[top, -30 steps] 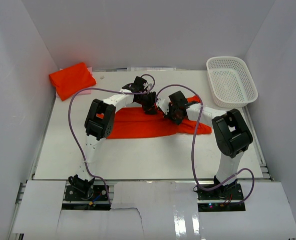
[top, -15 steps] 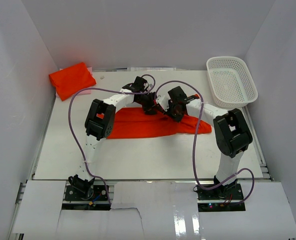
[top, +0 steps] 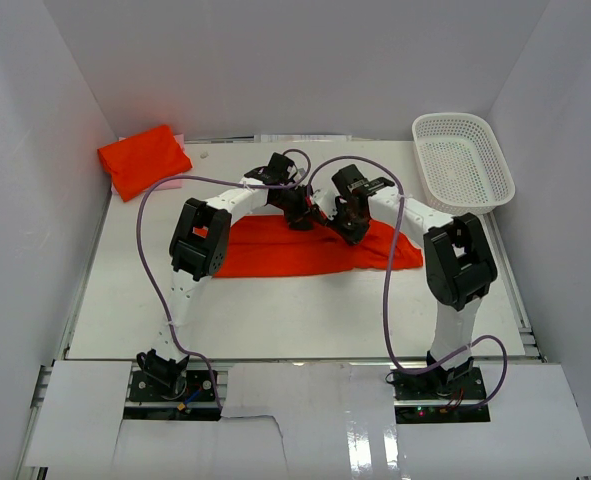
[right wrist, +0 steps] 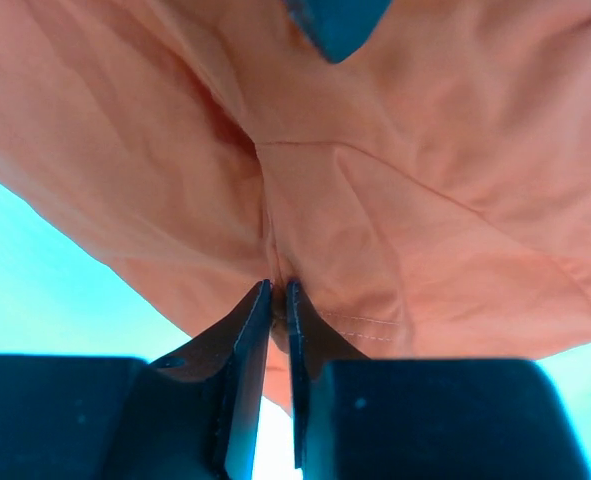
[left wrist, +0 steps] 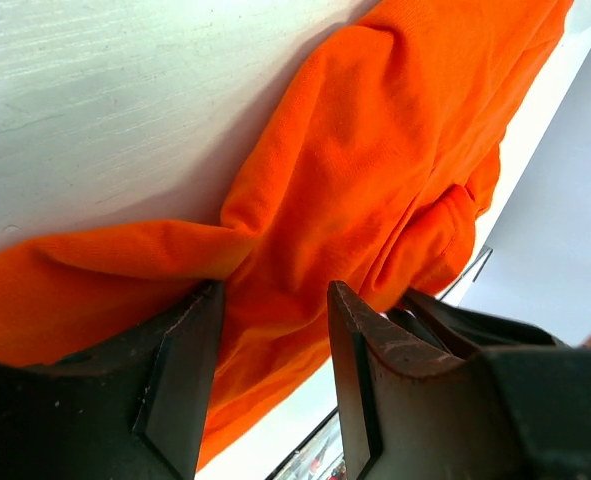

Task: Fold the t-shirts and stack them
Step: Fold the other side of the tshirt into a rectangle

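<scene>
This is a robotics lab test cell. Plain white panels (top: 35, 200) box in a white desk (top: 275, 310) on three sides, forming a built enclosure. Two white-and-black robot arms, the left arm (top: 197, 240) and the right arm (top: 460, 265), are bolted to base plates (top: 170, 385) beside a metal rail (top: 43, 385) at the near edge. Purple cables (top: 141, 225) loop loosely from base to wrist. On the desk lie a folded t-shirt (top: 143, 158), a spread t-shirt (top: 275, 255) and a white mesh basket (top: 462, 165). White sheets (top: 305, 420) patch the front ledge.
</scene>
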You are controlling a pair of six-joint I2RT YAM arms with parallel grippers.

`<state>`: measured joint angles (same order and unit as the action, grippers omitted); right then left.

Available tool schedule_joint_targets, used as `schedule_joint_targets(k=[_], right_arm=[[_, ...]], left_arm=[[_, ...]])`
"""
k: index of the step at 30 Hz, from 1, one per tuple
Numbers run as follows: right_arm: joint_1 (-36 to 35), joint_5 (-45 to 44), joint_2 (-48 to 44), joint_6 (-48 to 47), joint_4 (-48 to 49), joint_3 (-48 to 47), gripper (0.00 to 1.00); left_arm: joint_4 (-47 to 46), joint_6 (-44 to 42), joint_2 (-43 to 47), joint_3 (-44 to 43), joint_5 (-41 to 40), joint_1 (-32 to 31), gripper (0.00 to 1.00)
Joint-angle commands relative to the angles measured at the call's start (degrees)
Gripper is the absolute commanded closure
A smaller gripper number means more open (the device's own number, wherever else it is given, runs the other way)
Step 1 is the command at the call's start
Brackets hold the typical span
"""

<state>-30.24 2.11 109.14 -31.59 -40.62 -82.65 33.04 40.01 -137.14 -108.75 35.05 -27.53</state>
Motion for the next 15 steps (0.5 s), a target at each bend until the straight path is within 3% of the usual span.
schedule_joint_targets(k=[1,6,10,12,15], right_arm=[[-0.1,1.0,1.1,0.2,-2.7,-1.2,0.78],[-0.1,1.2,1.5,0.2,-2.5,-0.8,0.76],[-0.1,1.6,1.9,0.4,-3.0,-1.3,0.88],[-0.1,2.7,2.2,0.9,-4.1,-2.0,0.89],[-0.2,1.3,2.0,0.8,-3.4,-1.9,0.81]], left_arm=[[3.0,-1.3,1.1,-0.9,-2.0,-0.7,0.43],[3.3,-1.6,0.9,-1.3,-2.1,-0.7,0.43],[3.6,-1.7,0.9,-1.6,-2.2,-0.7,0.43],[3.7,-1.8,0.8,-1.7,-2.1,-0.7,0.43],[3.8,-1.7,0.7,-2.1,-2.1,-0.6,0.43]])
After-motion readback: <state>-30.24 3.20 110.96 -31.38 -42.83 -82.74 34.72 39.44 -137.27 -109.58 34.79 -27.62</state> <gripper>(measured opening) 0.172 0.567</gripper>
